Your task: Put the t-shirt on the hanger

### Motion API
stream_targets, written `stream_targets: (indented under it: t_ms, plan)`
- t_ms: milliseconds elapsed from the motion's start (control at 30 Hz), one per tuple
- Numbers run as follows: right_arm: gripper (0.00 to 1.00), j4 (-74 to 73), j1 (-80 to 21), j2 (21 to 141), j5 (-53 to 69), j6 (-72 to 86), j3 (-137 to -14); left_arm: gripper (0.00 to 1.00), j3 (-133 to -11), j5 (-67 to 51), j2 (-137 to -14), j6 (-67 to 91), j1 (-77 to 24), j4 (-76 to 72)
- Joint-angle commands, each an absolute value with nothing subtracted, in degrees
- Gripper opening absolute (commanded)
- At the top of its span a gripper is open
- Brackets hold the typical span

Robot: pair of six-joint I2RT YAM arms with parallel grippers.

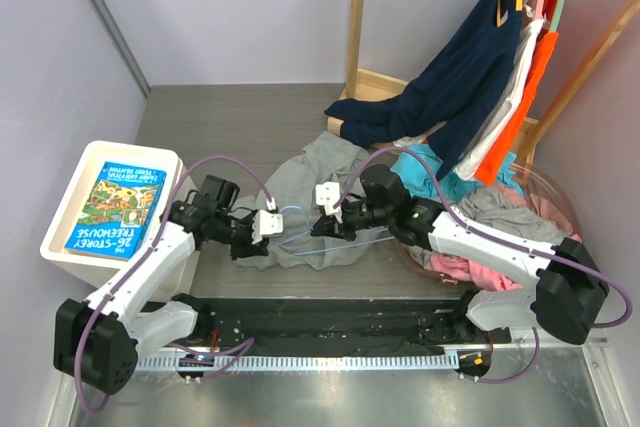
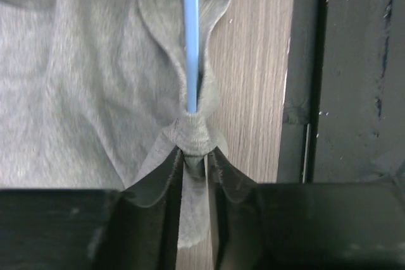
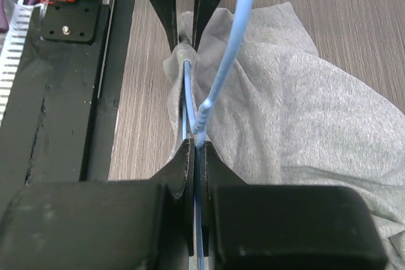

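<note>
Your left pincer [image 2: 195,156] pinches the t-shirt [image 2: 82,80] around the hanger [image 2: 190,30] while your right pincer [image 3: 196,150] clamps its wire, apparently steadying it for threading.

Bright, even overhead light, soft shadows; wrist views sharp mid-frame, near black pincer bodies blurred.

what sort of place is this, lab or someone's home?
Probably a lab test cell, not a home: bare walled-in table, wooden rack with hung clothes, basket of laundry.
</note>
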State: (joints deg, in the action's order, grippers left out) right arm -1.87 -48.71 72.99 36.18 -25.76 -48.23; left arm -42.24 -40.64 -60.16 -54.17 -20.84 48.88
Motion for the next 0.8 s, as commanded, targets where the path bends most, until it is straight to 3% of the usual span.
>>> stream_targets:
  t_ms: [0,300,767]
  plan:
    - [0.01,5.36,-49.04,72.77,38.85,-22.51,-47.99,0.19,-42.19,-45.79,-59.25,-50.63,-22.41,44.21]
    - [0.01,10.19,-49.04,72.86,39.02,-15.83,-46.85,0.14,-40.26,-48.33,-53.45,-40.10,-22.94,35.96]
    - [0.01,20.47,-49.04,76.02,38.23,-5.80,-47.72,0.16,-40.16,-48.52,-49.04,-28.83,-25.40,26.90]
